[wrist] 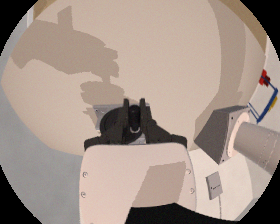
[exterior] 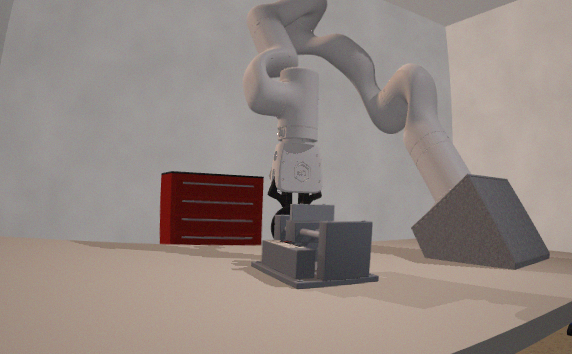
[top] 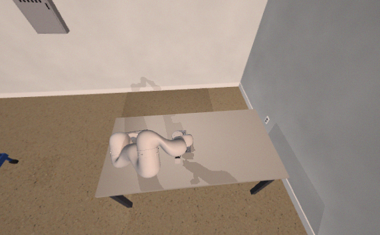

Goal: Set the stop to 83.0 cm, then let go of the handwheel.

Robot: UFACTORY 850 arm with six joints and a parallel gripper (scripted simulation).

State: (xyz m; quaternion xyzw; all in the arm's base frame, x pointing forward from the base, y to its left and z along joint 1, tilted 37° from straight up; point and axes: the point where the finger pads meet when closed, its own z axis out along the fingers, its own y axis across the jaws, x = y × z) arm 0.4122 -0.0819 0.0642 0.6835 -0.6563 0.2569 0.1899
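The handwheel (exterior: 273, 220) (wrist: 108, 123) is at one end of the grey fixture (top: 189, 149) (exterior: 344, 252) (wrist: 98, 110), a black disc standing beyond the fixture's blocks in the exterior view. Above the fixture, the gripper (exterior: 295, 199) (wrist: 134, 105) points down, its fingers closed on the wheel's dark handle (wrist: 134, 113). The scale strip (exterior: 292, 244) runs along the fixture's near side (its marks are too small to read here, so the stop's setting cannot be told).

The step in hand looks to be turning the wheel. A good turn would carry the handle round the wheel's own centre, keeping the grip firm without pulling the handle sideways, and slow down as the reading nears 83.0 cm. Overshoot and finger slip are the likely faults; the fingers should open only once the stop sits right, then back straight off so as not to nudge the wheel.

The fixture rests on the counter (top: 230, 143) (exterior: 122, 295) (wrist: 166, 50); behind it stands a red drawer cabinet (exterior: 212, 210).
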